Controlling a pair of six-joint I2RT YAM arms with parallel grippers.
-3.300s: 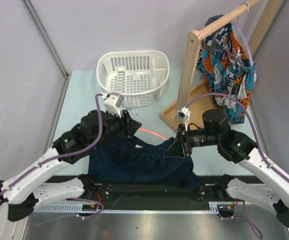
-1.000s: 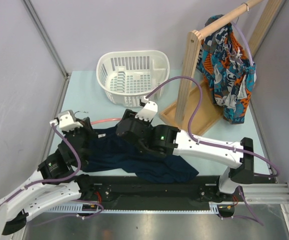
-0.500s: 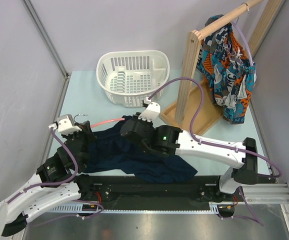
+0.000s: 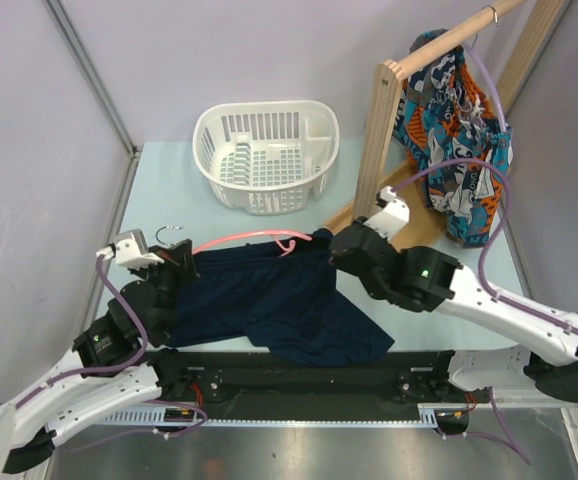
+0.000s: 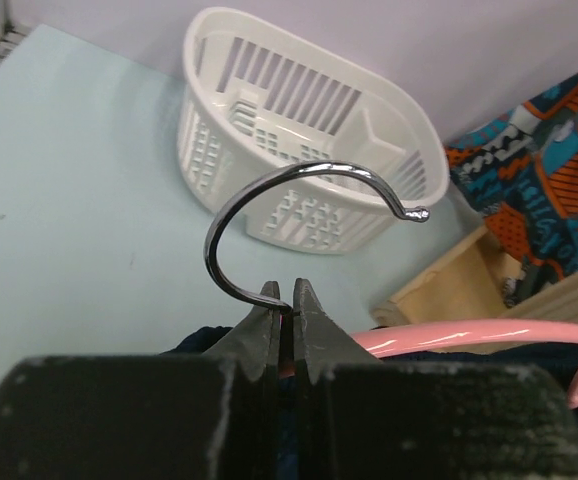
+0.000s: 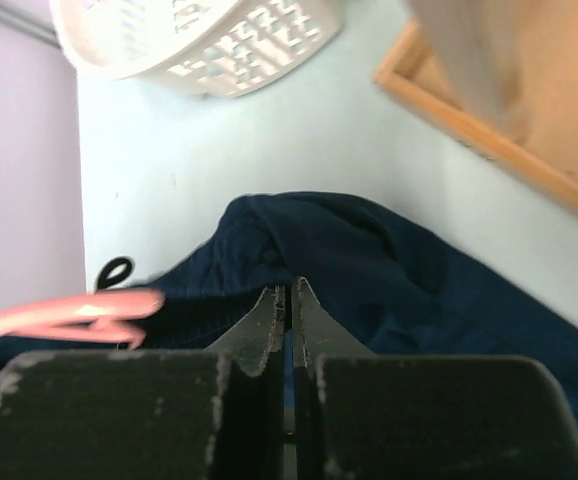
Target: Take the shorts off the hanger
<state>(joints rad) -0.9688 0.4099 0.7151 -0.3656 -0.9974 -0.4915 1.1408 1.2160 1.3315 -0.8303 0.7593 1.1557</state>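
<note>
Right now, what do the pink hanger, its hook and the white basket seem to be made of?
Pink hanger: probably glossy plastic, with bright streak highlights. Hook: polished metal, by its mirror-like sheen. White laundry basket: probably moulded plastic, satin, with slotted walls.

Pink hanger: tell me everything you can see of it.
The pink hanger is thin, glossy plastic with a shiny metal hook ending in a small ball. The left gripper is shut on the hook's stem. A navy garment is draped on the hanger, hiding its lower part. A small pink loop shows at its far end.

Overhead view from behind looking down, wrist views close and low, all sharing white basket (image 4: pixel 261 201).
</note>
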